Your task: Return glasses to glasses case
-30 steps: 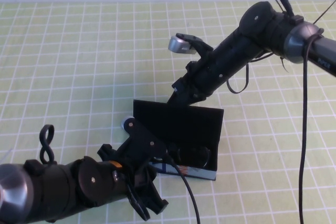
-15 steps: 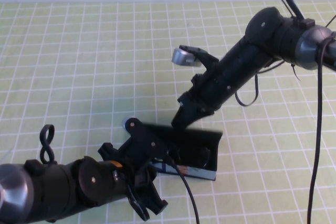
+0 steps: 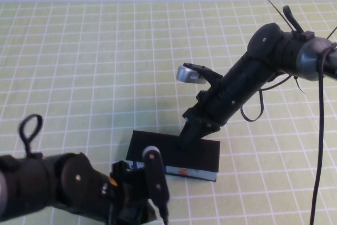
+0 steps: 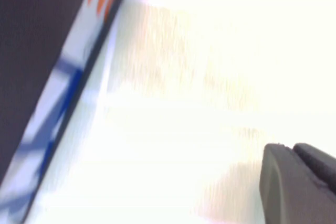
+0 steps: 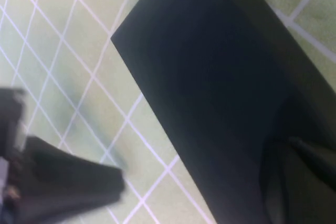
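Observation:
The glasses case (image 3: 174,153) lies shut on the green checked mat, its black flap lid flat on top and its blue, white and orange front side facing me. My right gripper (image 3: 187,137) is shut and reaches down onto the back of the lid. In the right wrist view its fingers (image 5: 307,156) rest together on the lid (image 5: 210,87). My left gripper (image 3: 138,210) is low at the near edge, in front of the case's left end. The glasses are hidden.
The green mat with its white grid (image 3: 95,67) covers the table out to a pale wall at the back. The right arm's cables (image 3: 316,130) hang down at the right. The left arm fills the near left corner.
The upright lid has come down flat under my right gripper, hiding the glasses that lay inside. My left arm has pulled back from the case towards the near left.

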`<state>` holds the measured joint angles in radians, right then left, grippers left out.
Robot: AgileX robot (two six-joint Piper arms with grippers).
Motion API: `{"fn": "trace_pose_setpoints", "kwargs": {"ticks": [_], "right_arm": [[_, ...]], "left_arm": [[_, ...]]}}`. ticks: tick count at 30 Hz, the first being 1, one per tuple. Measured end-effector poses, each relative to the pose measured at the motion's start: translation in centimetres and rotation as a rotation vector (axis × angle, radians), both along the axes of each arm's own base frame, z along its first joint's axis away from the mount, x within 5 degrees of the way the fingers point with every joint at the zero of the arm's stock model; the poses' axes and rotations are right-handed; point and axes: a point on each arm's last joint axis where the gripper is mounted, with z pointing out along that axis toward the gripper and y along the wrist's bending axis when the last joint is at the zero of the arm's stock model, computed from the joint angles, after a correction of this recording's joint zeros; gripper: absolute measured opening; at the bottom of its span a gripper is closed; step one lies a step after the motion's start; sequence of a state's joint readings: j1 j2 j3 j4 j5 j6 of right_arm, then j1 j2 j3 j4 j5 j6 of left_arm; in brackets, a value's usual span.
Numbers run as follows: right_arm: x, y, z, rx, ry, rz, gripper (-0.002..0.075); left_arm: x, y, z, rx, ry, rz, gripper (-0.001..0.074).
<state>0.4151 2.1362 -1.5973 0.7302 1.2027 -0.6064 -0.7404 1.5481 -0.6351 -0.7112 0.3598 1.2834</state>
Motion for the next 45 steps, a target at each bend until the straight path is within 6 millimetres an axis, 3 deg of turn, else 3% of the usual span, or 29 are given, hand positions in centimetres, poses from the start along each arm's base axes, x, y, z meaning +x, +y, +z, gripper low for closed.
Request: {"fn": "trace_pose_setpoints", "kwargs": {"ticks": [5,8,11,15,21,27,30,34,39,45], "right_arm": [[-0.2,-0.4,0.8,-0.022,-0.049,0.033,-0.0017],[-0.5,-0.9,2.6,-0.046,-0.119,0.061,-0.0017],[-1.1,-1.8,5.3,-0.105,-0.2,0.06,-0.0017],[-2.2,-3.8,10.3,-0.211,-0.362,-0.034,-0.0017],[-4.8,-7.5,18.1,-0.315,-0.609,-0.322,-0.0017],[-9.8,-10.3,24.2,-0.19,-0.833,-0.497,-0.0017],[-12.9,-11.7,24.7,-0.137,-0.9,-0.537,-0.0017],[-16.9,-13.7,23.2,-0.092,-0.976,-0.573,-0.0017],[-21.9,-16.0,21.4,-0.018,-1.086,-0.618,-0.0017],[-26.8,-18.2,17.5,0.032,-1.15,-0.645,-0.0017]], "left_arm": [[1.3,2.9,2.5,0.03,0.059,0.103,-0.0004],[2.7,4.8,5.0,-0.004,0.092,0.297,-0.0004],[4.2,6.8,8.3,-0.073,0.1,0.479,-0.0004],[4.8,9.2,12.5,-0.152,0.084,0.627,-0.0004],[3.3,12.4,17.2,-0.304,-0.011,0.817,-0.0004],[-0.4,14.6,20.3,-0.446,-0.137,0.907,-0.0004],[-2.7,15.0,21.3,-0.507,-0.208,0.928,-0.0004],[-5.5,15.3,21.5,-0.582,-0.272,0.947,-0.0004],[-7.9,15.5,19.9,-0.645,-0.277,0.986,-0.0004],[-11.9,15.9,18.0,-0.75,-0.387,0.987,-0.0004]]}}
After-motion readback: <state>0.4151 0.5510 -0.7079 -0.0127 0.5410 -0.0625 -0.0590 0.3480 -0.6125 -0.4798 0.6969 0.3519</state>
